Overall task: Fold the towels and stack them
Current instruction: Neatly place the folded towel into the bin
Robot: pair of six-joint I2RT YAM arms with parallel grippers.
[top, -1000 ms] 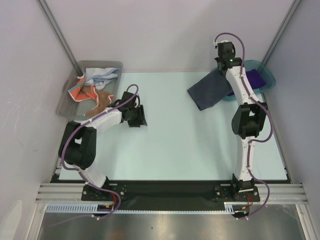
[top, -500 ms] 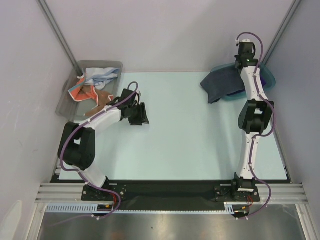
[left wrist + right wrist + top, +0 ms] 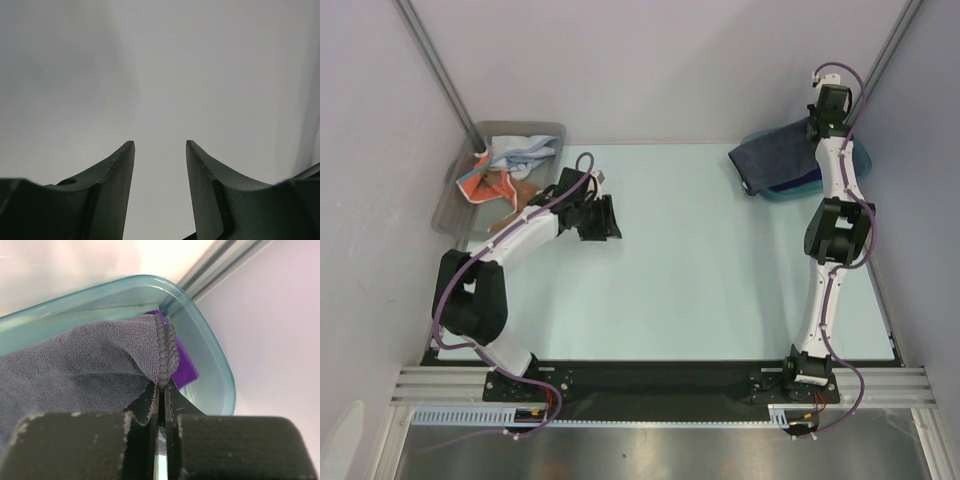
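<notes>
My right gripper [image 3: 163, 385] is shut on the hemmed edge of a dark grey-blue towel [image 3: 772, 160], which it holds over the teal bin [image 3: 855, 160] at the far right. The dark grey-blue towel [image 3: 85, 360] drapes across the bin, partly over its left rim. Under it a purple towel [image 3: 182, 367] lies in the teal bin [image 3: 210, 355]. My left gripper [image 3: 610, 222] hovers open over the table's left middle; the left gripper [image 3: 160, 150] has nothing between its fingers. Orange-red and pale towels [image 3: 505, 170] lie crumpled in the grey bin [image 3: 455, 205].
Side walls stand close on both sides, with metal posts [image 3: 435, 60] at the back corners. The grey bin sits at the far left of the table [image 3: 700, 280], the teal bin at the far right corner.
The right arm has carried the dark grey-blue towel right and back, from the table onto the teal bin. The left gripper has drifted slightly right and opened a little.
</notes>
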